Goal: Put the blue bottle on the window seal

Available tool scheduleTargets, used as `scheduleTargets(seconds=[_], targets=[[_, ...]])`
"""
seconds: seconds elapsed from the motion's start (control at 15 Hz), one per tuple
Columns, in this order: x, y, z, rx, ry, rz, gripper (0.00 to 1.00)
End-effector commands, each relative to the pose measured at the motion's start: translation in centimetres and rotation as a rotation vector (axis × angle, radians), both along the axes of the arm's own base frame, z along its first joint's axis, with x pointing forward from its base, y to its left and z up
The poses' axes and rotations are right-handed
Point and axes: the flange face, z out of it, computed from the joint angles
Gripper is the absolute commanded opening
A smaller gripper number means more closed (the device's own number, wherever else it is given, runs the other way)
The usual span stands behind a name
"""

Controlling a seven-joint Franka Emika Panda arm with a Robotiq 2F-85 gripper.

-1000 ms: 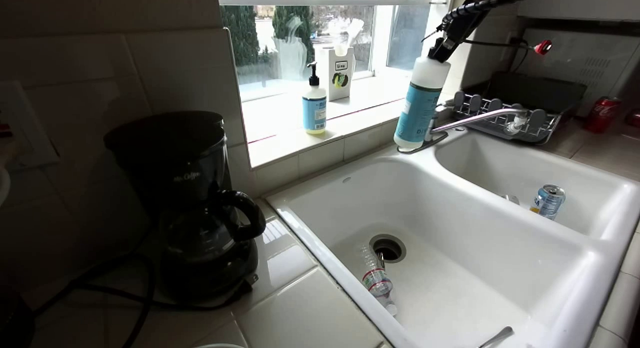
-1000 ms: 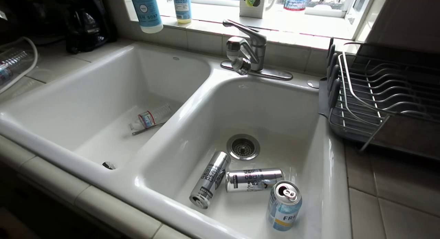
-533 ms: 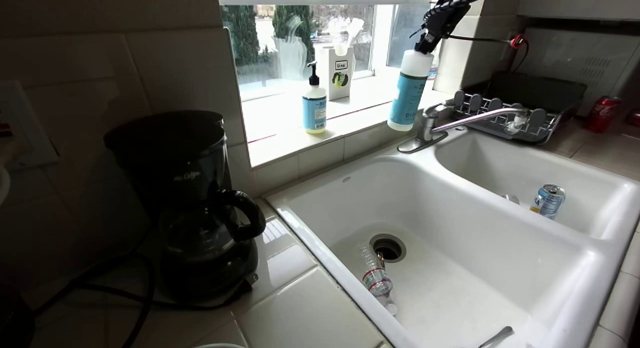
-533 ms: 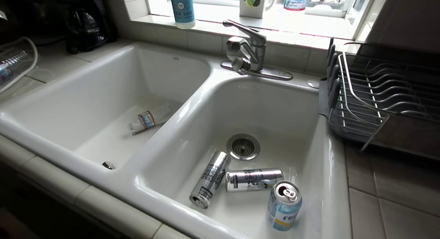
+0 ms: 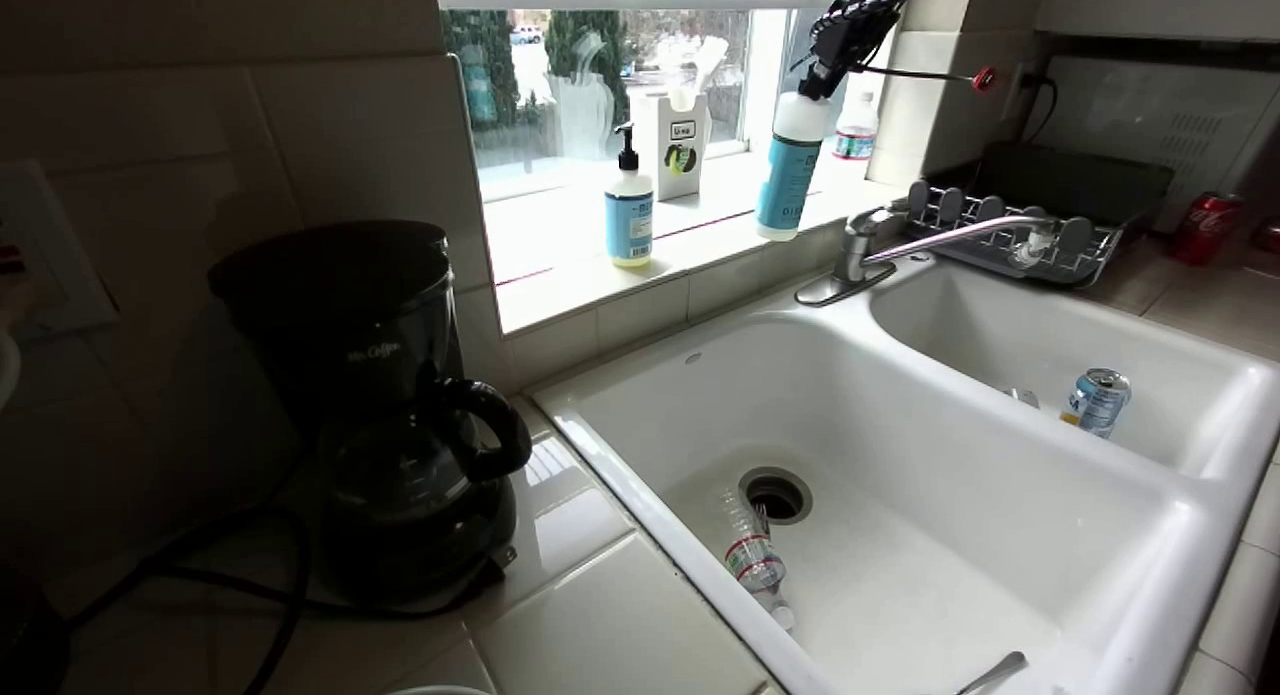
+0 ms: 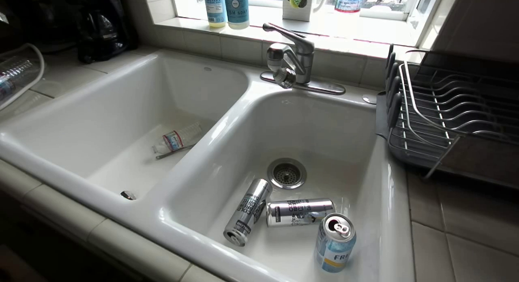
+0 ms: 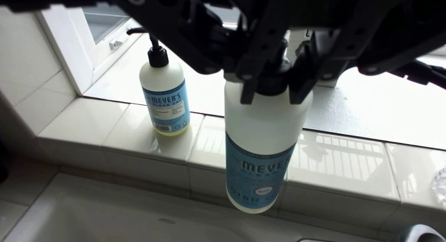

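The blue bottle has a white upper part, a blue label and a black cap. It shows in both exterior views (image 5: pixel 790 185) (image 6: pixel 237 8) and in the wrist view (image 7: pixel 258 169). My gripper (image 7: pixel 273 95) is shut on its cap; it also shows in an exterior view (image 5: pixel 815 85). The bottle hangs slightly tilted by the window seal (image 5: pixel 560 293), a pale ledge also in the wrist view (image 7: pixel 338 162). In the wrist view its base stands out in front of the ledge's front edge, with no contact visible.
A pump soap bottle (image 5: pixel 629 225) stands on the ledge beside the held bottle. A white carton (image 5: pixel 680 155) and a clear water bottle (image 5: pixel 856 130) stand farther back. The faucet (image 5: pixel 858 245) rises behind the double sink (image 5: pixel 600 415). A dish rack (image 6: pixel 450 123) stands beside the sink.
The gripper and bottle have moved toward the window, rising in that view, and along the ledge away from the coffee maker's side. The bottle now appears beside the pump bottle, which it had covered.
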Motion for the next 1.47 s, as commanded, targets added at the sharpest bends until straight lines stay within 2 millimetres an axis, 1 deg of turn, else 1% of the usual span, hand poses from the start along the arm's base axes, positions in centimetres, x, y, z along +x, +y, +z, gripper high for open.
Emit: scheduleTargets(seconds=[0.0, 0.13, 0.33, 0.53, 0.8, 1.07, 1.4], targets=[[0.5, -0.3, -0.2, -0.003, -0.002, -0.015, 0.07], [1.3, -0.9, -0.4, -0.007, -0.006, -0.03, 0.07], [3.1, -1.9, -1.0, -0.016, -0.004, -0.044, 0.07], [5.0, -2.1, -1.6, -0.018, -0.003, -0.066, 0.07], [7.2, -1.8, -2.4, -0.023, -0.008, -0.082, 0.07], [8.6, -1.8, -3.2, -0.034, -0.002, -0.091, 0.07], [9.7, -1.6, -4.0, -0.038, 0.0, -0.094, 0.07]])
